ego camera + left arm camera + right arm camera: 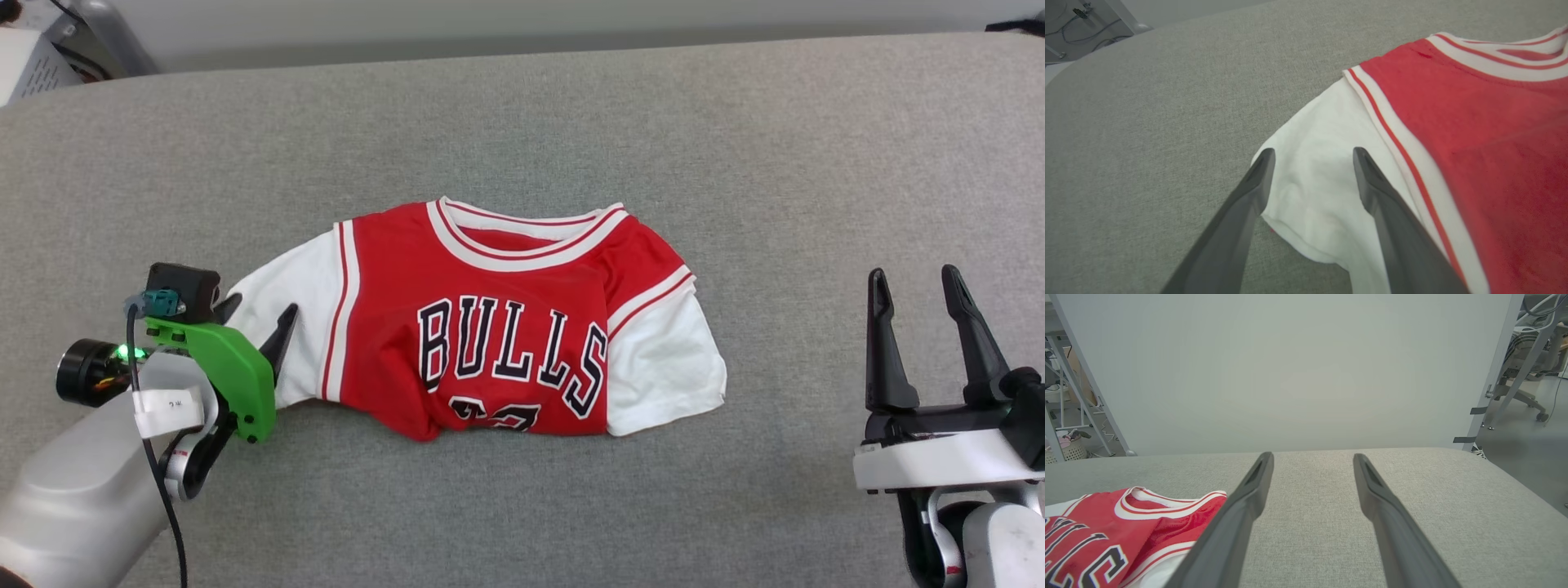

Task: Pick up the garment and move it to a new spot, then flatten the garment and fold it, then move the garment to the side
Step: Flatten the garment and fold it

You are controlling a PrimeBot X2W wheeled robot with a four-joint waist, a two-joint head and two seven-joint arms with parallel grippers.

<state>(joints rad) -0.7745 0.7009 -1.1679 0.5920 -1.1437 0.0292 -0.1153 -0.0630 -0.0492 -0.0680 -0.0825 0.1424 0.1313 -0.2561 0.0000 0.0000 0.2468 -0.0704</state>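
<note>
Although laid chest-up and fairly smooth on the bench (522, 122), looks only half folded. Shirt (490, 318) with collar (522, 237) at its far edge, lower body tucked under, number (494, 415) cut off along the near edge, both sleeves out sideways. Probably arranged so to keep the lettering on top and the bundle short.

Left claw (261, 304) at the shirt's left end, spread, gripping nothing. From the left wrist, fingers (1249, 196) on either side of the left sleeve (302, 282) near its cuff, tips low over the white cloth. Cannot tell whether touching. Well placed for pinching that sleeve and drawing it in over the red chest, likely the next fold.

Right claw (914, 276) off the shirt's right end, well apart from the right sleeve (661, 367), likewise spread and empty, fingers pointing toward the far side. Held back, presumably, to leave room and avoid dragging cloth during work on the other sleeve.

Worth watching: thin, slack sleeve cloth, apt to bunch or slip from a shallow pinch. Red striped seam just beside the inner finger, hence a risk of lifting the body too with a grab set too deep.
</note>
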